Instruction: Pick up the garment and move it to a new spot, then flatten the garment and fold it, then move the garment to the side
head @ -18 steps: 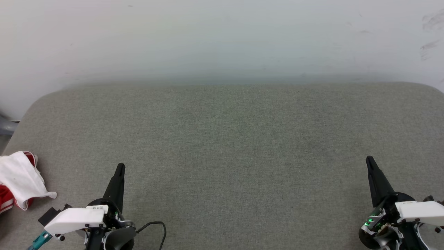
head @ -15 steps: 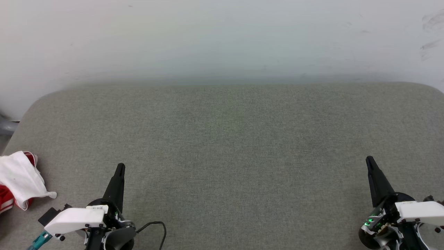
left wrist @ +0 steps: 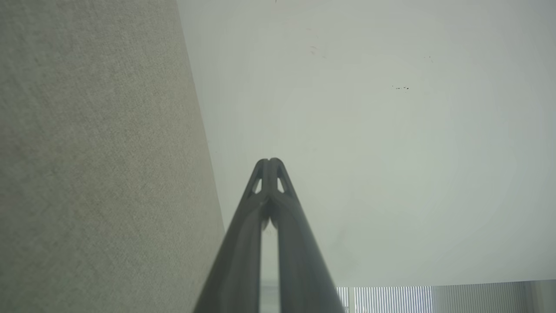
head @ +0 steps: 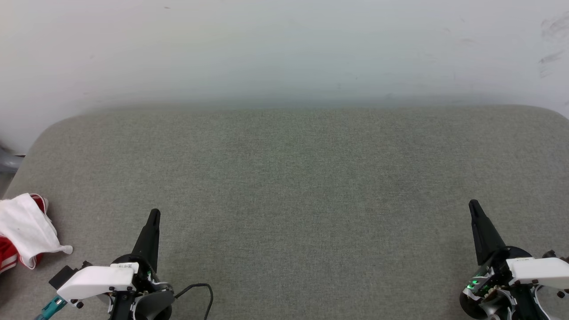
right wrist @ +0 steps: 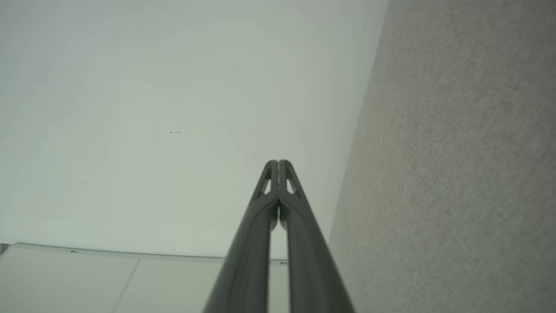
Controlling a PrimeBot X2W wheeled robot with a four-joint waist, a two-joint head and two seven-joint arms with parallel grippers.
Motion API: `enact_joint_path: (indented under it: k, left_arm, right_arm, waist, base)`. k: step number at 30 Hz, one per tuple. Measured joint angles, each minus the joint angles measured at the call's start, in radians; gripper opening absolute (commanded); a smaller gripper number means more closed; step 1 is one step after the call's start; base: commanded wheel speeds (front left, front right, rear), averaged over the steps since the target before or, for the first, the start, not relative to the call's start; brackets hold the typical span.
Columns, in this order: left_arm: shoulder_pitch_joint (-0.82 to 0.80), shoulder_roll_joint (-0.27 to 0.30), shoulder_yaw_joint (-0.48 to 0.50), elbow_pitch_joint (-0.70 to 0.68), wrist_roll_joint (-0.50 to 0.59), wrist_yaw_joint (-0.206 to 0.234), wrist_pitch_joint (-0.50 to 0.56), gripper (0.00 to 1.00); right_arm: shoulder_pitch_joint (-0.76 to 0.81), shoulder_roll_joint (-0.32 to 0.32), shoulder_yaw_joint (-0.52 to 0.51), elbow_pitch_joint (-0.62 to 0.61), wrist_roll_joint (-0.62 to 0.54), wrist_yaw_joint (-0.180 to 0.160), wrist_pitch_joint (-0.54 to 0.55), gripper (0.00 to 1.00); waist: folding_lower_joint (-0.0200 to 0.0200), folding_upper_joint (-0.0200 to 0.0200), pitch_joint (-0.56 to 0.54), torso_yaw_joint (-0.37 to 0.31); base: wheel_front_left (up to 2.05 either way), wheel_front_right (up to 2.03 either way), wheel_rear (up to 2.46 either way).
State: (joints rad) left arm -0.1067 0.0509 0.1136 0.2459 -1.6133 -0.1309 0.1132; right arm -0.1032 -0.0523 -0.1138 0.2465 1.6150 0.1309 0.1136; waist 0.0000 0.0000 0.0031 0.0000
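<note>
grey cushioned surface [head: 289, 200] has the garment [head: 22, 229] apparently bunched at its left edge, not yet reached, so left gripper [head: 154, 214] and right gripper [head: 473, 205] sit pinched closed, empty.

A: Work surface?
B: Bench [head: 293, 178], grey-green woven cloth, far corners rounded, evenly lit.
A: Behind it?
B: Pale wall [head: 284, 49] along the far edge, dark scuff marks [head: 551, 31] upper right. Left wrist view: vertical slats [left wrist: 391, 299] beneath the wall.
</note>
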Motion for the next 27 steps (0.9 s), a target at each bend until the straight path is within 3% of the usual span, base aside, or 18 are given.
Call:
enact_joint_path:
  k: [18, 19, 27]
  left_arm:
    - [0.0, 0.0, 0.0, 0.0, 0.0, 0.0, 0.0, 0.0]
    - [0.0, 0.0, 0.0, 0.0, 0.0, 0.0, 0.0, 1.0]
    - [0.031, -0.002, -0.024, 0.02, 0.002, 0.0, -0.021, 1.0]
  right_arm:
    - [0.0, 0.0, 0.0, 0.0, 0.0, 0.0, 0.0, 0.0]
    - [0.0, 0.0, 0.0, 0.0, 0.0, 0.0, 0.0, 1.0]
    - [0.036, 0.001, 0.013, 0.018, -0.004, 0.0, -0.017, 1.0]
  waist:
    - [0.0, 0.0, 0.0, 0.0]
    - [0.0, 0.0, 0.0, 0.0]
    - [0.0, 0.0, 0.0, 0.0]
  base:
    - [0.0, 0.0, 0.0]
    - [0.0, 0.0, 0.0]
    - [0.0, 0.0, 0.0]
